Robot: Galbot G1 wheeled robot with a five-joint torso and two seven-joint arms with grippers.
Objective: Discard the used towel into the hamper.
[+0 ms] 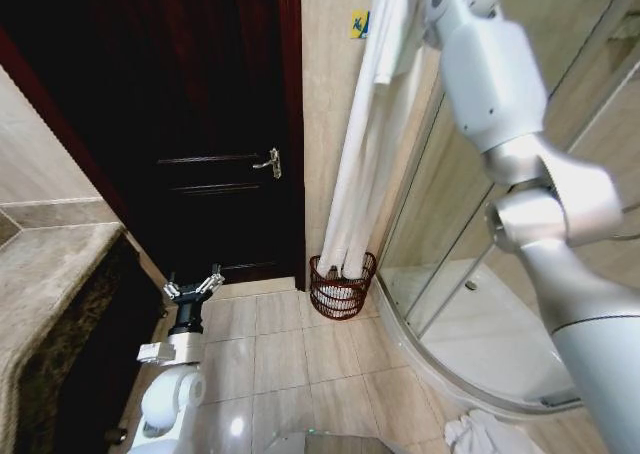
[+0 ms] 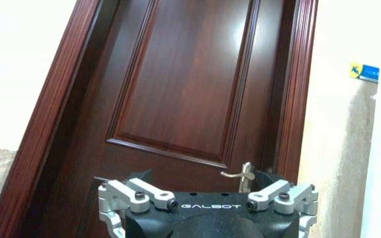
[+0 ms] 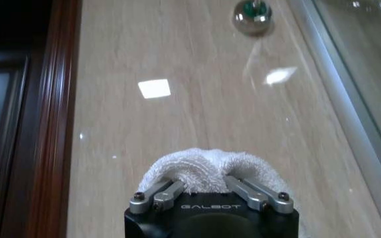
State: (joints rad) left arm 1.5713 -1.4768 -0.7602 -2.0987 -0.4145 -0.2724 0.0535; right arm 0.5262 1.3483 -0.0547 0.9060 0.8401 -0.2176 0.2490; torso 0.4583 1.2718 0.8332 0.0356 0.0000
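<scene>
A long white towel [image 1: 365, 144] hangs down the tiled wall beside the door, and its lower end reaches into the reddish-brown wire hamper [image 1: 342, 289] on the floor. My right arm is raised high at the towel's top. In the right wrist view, my right gripper [image 3: 207, 182] is shut on a bunched fold of the towel [image 3: 204, 166]. My left gripper [image 1: 193, 286] hangs low over the floor tiles to the left of the hamper, open with nothing in it. The left wrist view has the left gripper [image 2: 204, 178] facing the door.
A dark wooden door [image 1: 200, 124] with a lever handle [image 1: 268, 161] stands left of the hamper. A stone counter [image 1: 50, 264] runs along the left. A glass shower enclosure [image 1: 470, 304] curves on the right. A white cloth [image 1: 480, 434] lies on the floor.
</scene>
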